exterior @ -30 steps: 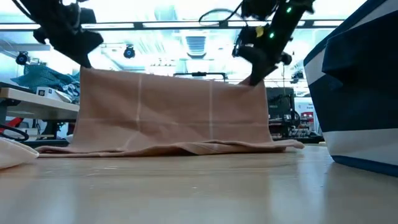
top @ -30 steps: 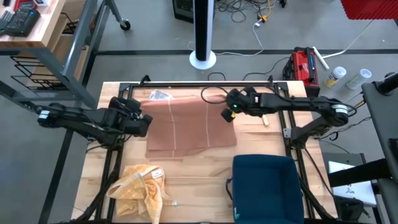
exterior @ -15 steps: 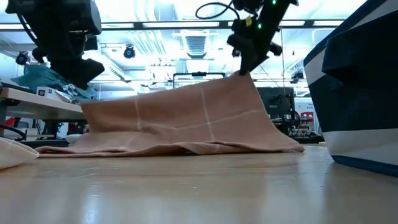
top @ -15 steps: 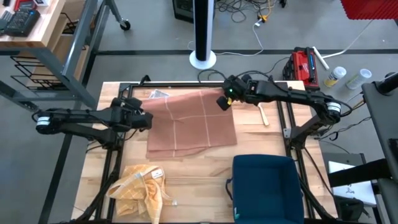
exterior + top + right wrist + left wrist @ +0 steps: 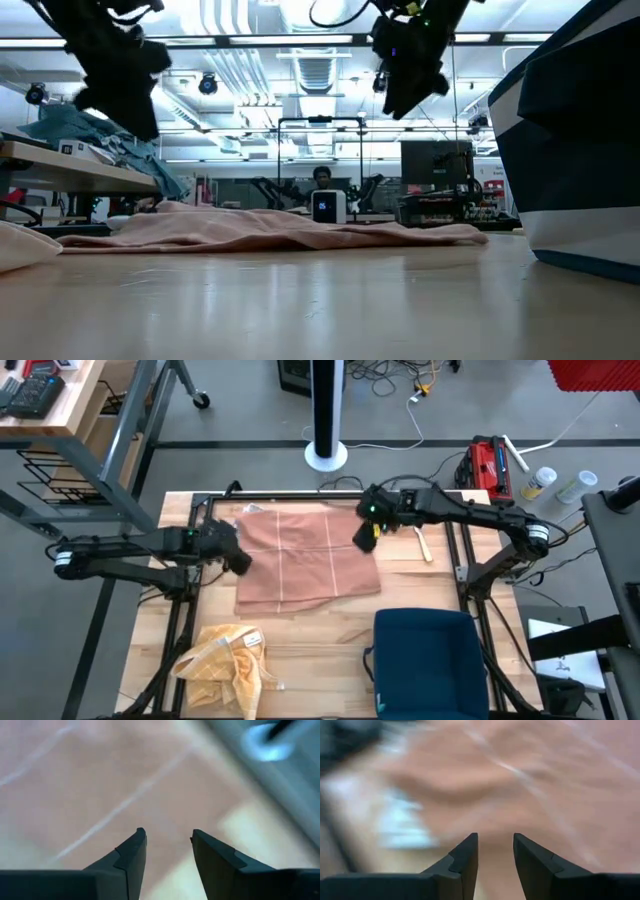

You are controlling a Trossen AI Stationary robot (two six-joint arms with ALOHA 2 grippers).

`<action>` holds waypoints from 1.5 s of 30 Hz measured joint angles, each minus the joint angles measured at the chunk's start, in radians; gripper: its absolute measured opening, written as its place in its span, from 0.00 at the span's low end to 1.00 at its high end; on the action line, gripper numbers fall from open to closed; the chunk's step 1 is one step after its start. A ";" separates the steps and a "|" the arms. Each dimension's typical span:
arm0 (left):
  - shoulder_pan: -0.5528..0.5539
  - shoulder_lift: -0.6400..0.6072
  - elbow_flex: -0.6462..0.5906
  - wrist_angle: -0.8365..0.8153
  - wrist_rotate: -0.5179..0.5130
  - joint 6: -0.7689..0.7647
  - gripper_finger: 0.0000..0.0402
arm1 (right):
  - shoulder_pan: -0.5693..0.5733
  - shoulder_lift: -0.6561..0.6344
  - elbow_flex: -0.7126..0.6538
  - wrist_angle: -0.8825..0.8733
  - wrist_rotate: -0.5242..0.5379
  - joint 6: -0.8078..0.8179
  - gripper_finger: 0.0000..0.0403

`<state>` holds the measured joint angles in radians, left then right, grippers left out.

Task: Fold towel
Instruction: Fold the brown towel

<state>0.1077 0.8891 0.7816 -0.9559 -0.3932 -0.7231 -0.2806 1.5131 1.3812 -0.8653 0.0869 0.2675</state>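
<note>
Your high view shows the pink towel [image 5: 305,555] lying flat on the table's [image 5: 440,585] far half with faint crease lines, while the low view shows both the left gripper [image 5: 135,105] and right gripper [image 5: 405,95] lifted clear above it, jaws parted, holding nothing.

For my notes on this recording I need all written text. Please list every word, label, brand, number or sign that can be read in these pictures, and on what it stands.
No text can be read in any view.
Red box beyond the table: any marking too small to read.
Small label on the shelf in the low view: too small to read.
Pink towel, yellow cloth, dark blue bin: no writing visible.
</note>
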 joint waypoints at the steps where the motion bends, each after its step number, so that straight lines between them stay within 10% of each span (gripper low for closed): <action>1: -0.009 0.009 -0.022 0.069 0.058 0.004 0.27 | 0.021 0.000 -0.029 0.035 -0.023 0.014 0.37; 10: -0.081 0.186 -0.212 0.597 0.175 0.067 0.20 | 0.195 0.121 -0.155 0.150 -0.025 0.176 0.24; 23: -0.079 0.494 -0.212 0.594 0.041 -0.040 0.15 | 0.270 0.433 -0.024 0.143 -0.056 0.184 0.01; 29: -0.078 0.545 -0.178 0.459 -0.051 -0.058 0.10 | 0.276 0.482 -0.009 0.110 -0.269 0.142 0.00; 36: -0.078 0.516 -0.113 0.402 -0.067 -0.061 0.06 | 0.292 0.419 0.003 0.088 -0.148 0.159 0.00; 45: -0.103 0.491 -0.007 0.577 0.194 0.244 0.08 | 0.330 0.379 0.006 0.102 -0.088 -0.030 0.01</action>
<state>0.0042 1.3805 0.7746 -0.3785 -0.1991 -0.4795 0.0495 1.8923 1.3876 -0.7633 -0.0006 0.2370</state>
